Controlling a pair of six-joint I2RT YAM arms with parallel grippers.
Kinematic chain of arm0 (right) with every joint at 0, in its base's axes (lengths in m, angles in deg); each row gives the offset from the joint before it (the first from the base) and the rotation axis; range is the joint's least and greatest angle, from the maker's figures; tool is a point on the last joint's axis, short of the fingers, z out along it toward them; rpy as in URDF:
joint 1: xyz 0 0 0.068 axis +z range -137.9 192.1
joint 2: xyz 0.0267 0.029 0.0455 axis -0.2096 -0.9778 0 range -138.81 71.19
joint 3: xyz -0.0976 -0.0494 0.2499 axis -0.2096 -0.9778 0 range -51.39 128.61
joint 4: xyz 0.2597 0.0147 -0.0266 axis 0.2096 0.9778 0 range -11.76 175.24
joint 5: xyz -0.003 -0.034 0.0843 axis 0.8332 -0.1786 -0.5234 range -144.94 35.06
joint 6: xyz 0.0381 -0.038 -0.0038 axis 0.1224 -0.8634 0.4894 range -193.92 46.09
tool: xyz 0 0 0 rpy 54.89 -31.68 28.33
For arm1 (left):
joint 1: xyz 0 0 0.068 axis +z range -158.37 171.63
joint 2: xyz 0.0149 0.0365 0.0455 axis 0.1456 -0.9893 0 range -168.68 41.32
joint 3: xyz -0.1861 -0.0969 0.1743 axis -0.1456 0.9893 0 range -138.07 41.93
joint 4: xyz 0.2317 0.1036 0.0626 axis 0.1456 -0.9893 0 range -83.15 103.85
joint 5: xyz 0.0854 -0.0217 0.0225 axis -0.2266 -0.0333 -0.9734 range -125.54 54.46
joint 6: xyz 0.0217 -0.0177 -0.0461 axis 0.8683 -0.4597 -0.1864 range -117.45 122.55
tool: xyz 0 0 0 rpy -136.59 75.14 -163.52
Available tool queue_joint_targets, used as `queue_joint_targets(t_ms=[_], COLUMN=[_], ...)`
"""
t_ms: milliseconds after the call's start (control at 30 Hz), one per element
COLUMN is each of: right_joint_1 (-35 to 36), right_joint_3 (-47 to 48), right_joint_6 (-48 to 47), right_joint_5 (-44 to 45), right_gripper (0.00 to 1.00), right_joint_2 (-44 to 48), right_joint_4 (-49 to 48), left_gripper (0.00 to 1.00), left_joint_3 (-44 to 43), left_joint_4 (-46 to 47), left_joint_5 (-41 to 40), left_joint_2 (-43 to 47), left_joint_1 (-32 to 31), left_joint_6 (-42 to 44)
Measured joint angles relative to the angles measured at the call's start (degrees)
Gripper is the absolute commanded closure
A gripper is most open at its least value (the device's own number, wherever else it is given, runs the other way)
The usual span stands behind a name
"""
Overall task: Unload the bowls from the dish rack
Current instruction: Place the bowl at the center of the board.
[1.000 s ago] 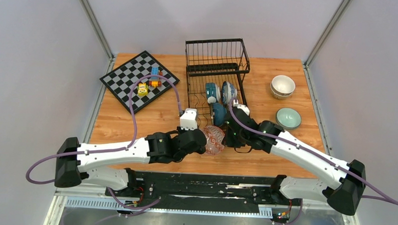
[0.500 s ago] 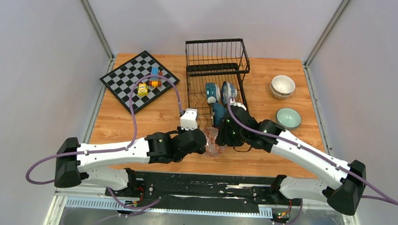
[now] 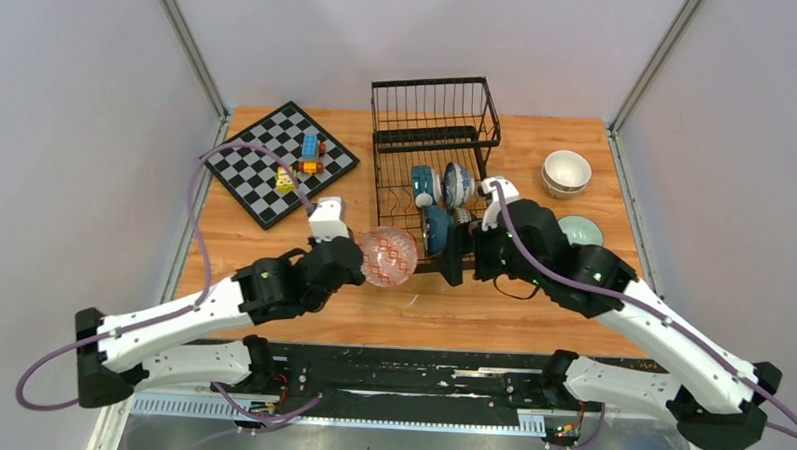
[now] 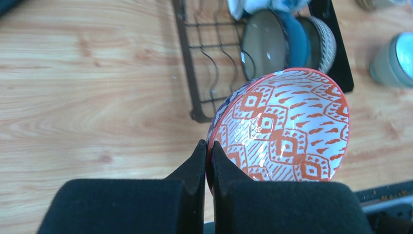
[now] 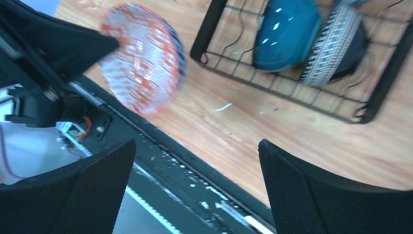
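My left gripper (image 3: 358, 263) (image 4: 209, 146) is shut on the rim of a red-pink patterned bowl (image 3: 388, 257) (image 4: 282, 126), held above the table just left of the dish rack's near corner. This bowl (image 5: 143, 63) also shows in the right wrist view, apart from my right gripper (image 3: 454, 255) (image 5: 195, 185), which stands open and holds nothing at the rack's near edge. The black wire dish rack (image 3: 433, 136) (image 4: 195, 87) (image 5: 292, 92) holds a teal bowl (image 3: 426, 184), a blue-white patterned bowl (image 3: 458, 184) and a dark teal bowl (image 3: 436, 226) (image 5: 287, 34) next to a ribbed bowl (image 5: 331, 44).
Two stacked cream bowls (image 3: 566, 173) and a mint bowl (image 3: 584, 230), partly hidden by my right arm, sit right of the rack. A chessboard (image 3: 266, 165) with toy blocks (image 3: 302, 162) lies at the far left. The table's near edge is close below both grippers.
My right gripper has opened, let go of the red-pink bowl and drawn back to the right. My left arm has carried the bowl left and away from it.
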Motion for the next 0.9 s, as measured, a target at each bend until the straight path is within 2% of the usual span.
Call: queue_joint_targets(t_ms=[133,233,400,567,900], right_joint_1=[0.0,0.0,0.0,0.0,0.0], right_joint_3=[-1.3,-6.4,-15.1,-22.3,-30.2], right_joint_6=[-5.9,-8.9,-11.4,-11.8,-10.3], right_joint_5=[4.9,8.7,15.0,16.0,16.0], right_gripper=[0.01,0.01,0.01,0.01,0.01], right_joint_2=[6.4,12.5,18.6,20.3,24.3], right_joint_4=[-0.8,-3.1,-5.5,-8.4,-11.2], left_gripper=[1.00,1.00,1.00,1.00,1.00], left_joint_3=[2.0,3.8,8.3,13.6,19.4], left_joint_4=[-3.1,-6.2,-7.9,-4.9,7.2], left_joint_5=[-1.6,-3.1,-2.3,4.1,15.2], left_joint_2=[8.2,14.6,20.6,17.1,5.4], left_joint_1=[5.4,10.6,18.9,28.0,40.6], left_joint_6=[1.3,1.8,1.9,1.3,-2.0])
